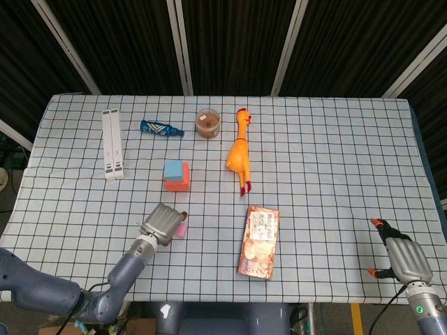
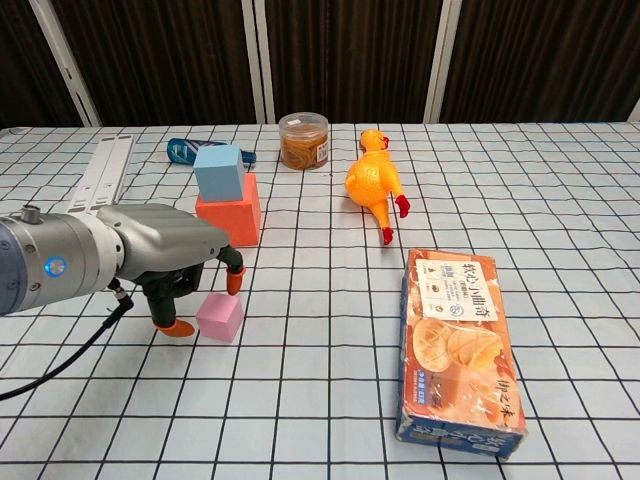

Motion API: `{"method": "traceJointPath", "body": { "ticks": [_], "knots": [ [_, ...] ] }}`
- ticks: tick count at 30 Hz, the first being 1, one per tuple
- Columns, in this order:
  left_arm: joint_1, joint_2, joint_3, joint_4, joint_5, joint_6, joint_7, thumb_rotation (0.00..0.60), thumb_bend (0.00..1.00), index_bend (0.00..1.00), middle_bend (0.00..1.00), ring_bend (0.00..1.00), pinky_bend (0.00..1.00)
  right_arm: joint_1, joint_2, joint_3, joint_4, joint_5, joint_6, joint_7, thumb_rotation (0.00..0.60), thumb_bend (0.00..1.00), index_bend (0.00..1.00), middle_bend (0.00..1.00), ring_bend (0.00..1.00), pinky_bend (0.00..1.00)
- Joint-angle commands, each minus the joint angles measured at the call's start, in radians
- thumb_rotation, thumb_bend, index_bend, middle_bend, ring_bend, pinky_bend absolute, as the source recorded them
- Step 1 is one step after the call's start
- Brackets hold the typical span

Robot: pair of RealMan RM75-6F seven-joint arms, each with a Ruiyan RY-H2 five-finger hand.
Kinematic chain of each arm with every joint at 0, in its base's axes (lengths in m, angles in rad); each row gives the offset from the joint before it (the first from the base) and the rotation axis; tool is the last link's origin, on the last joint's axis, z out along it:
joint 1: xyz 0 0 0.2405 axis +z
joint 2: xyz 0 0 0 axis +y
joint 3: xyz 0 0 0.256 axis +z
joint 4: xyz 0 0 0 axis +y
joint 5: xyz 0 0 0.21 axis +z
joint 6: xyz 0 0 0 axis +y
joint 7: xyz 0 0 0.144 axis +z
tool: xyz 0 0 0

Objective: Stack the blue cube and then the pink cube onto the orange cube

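The blue cube (image 1: 174, 169) (image 2: 220, 170) sits on top of the orange cube (image 1: 179, 184) (image 2: 231, 216), left of the table's middle. The small pink cube (image 1: 181, 231) (image 2: 220, 317) rests on the checked cloth in front of that stack. My left hand (image 1: 162, 222) (image 2: 176, 262) hovers over the pink cube's left side, with one orange fingertip (image 2: 180, 328) by the cube's left face and another (image 2: 233, 281) behind it; I see no firm hold. My right hand (image 1: 399, 255) is off the table's front right corner, fingers apart and empty.
A rubber chicken (image 1: 238, 152) (image 2: 373, 184) lies right of the stack. A biscuit box (image 1: 259, 241) (image 2: 459, 346) lies front centre. A round jar (image 1: 207, 123) (image 2: 303, 140), a blue bottle (image 1: 160, 128) (image 2: 184, 150) and a white strip (image 1: 112, 144) (image 2: 104, 172) are at the back left.
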Motion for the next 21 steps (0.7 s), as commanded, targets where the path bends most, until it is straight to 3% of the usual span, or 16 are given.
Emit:
{"method": "traceJointPath", "body": {
  "ticks": [1, 21],
  "knots": [
    [0.004, -0.009, 0.004, 0.009, 0.010, 0.007, 0.006, 0.600, 0.32, 0.31, 0.91, 0.74, 0.84, 0.001, -0.001, -0.001, 0.002, 0.001, -0.004, 0.001, 0.600, 0.13, 0.09, 0.09, 0.19, 0.24],
    [0.042, -0.044, 0.005, 0.041, 0.086, 0.036, 0.027, 0.600, 0.33, 0.35, 0.91, 0.74, 0.85, 0.006, -0.024, 0.000, 0.035, -0.004, -0.011, 0.016, 0.600, 0.13, 0.09, 0.09, 0.19, 0.24]
  ]
}}
